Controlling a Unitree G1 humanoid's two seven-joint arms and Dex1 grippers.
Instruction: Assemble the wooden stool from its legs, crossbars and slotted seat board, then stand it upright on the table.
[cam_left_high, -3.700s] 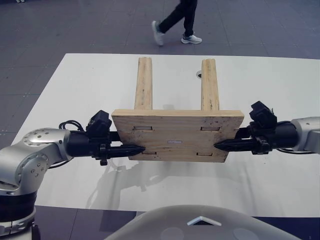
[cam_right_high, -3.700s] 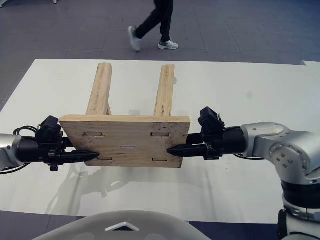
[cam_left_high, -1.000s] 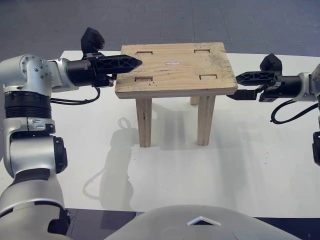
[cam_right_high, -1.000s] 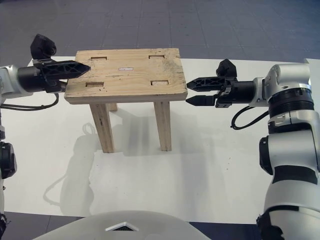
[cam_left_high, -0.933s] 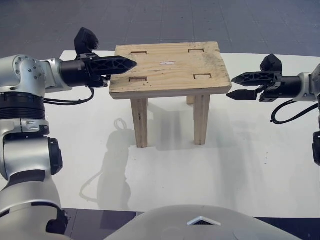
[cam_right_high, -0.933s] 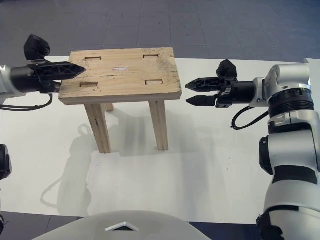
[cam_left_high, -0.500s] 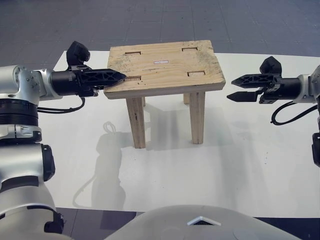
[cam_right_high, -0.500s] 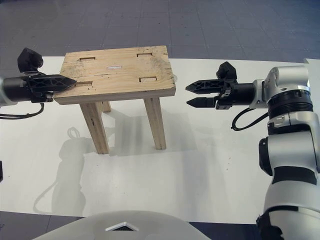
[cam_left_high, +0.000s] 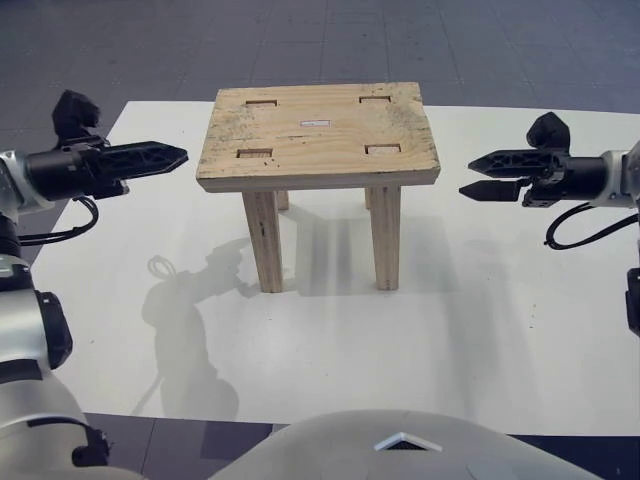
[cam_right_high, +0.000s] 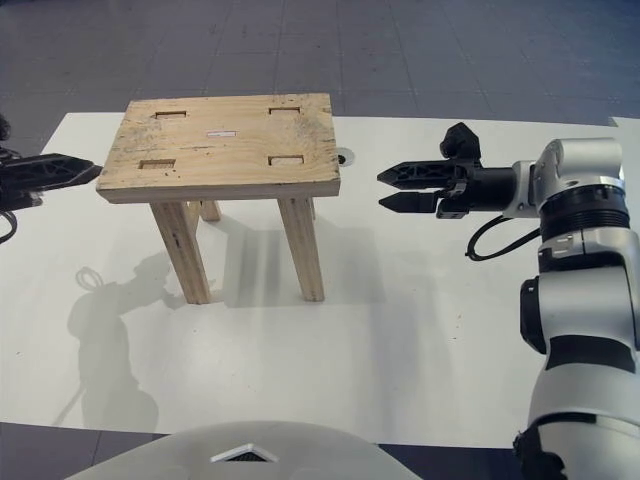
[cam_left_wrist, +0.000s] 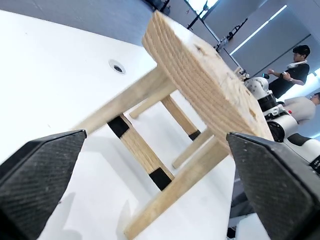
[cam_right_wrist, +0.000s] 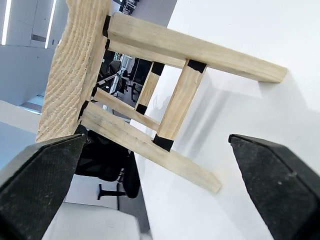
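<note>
From the head views, the stool (cam_left_high: 318, 135) stands upright on four legs (cam_left_high: 262, 240) near the middle of the white tabletop (cam_left_high: 480, 330), its seat board (cam_right_high: 220, 150) level with the slots facing up. The left gripper (cam_left_high: 183, 154) hangs off the seat's left edge and the right gripper (cam_left_high: 467, 176) off its right edge. Neither touches the wood, and the right fingers are plainly spread.

In the left wrist view, the fingers (cam_left_wrist: 42, 175) are spread wide with nothing between them and the stool beyond. A round grommet hole (cam_left_wrist: 118, 66) sits in the tabletop behind the stool.

In the right wrist view, the fingers (cam_right_wrist: 272, 175) are also spread and empty. The crossbars (cam_right_wrist: 176, 107) meet the legs at dark joints.

The stool looks like stiff solid wood, fairly heavy, with a rough grain that should not slip. The slotted joints may be loose, so any lift is best taken at the seat board's short edges with both grippers, not by a leg. Only the grommet hole lies nearby, and a sliding leg could catch in it.
</note>
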